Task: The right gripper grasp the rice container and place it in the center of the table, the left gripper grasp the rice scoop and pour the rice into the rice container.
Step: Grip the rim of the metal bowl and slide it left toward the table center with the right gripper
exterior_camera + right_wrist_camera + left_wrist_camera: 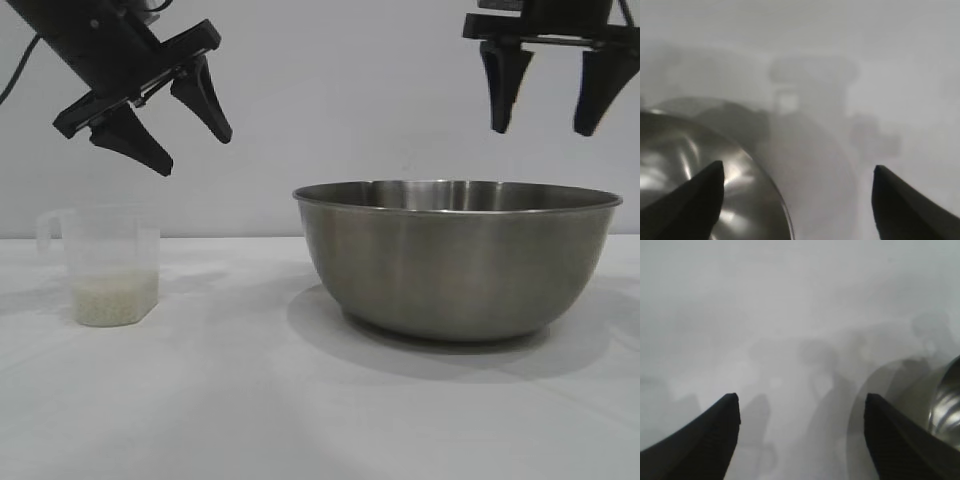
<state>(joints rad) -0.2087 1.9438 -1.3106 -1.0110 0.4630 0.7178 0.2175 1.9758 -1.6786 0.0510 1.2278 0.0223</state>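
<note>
The rice container, a large steel bowl, stands on the white table right of the middle. The rice scoop, a clear plastic cup with a loop handle, stands at the left with rice in its bottom. My left gripper hangs open and tilted above the scoop, apart from it. My right gripper hangs open above the bowl's right rim, holding nothing. The left wrist view shows the left gripper over bare table with the bowl at the edge. The right wrist view shows the right gripper straddling the bowl's rim.
A plain pale wall closes the back. The table stretches bare in front of the bowl and scoop, and a gap of tabletop lies between the two.
</note>
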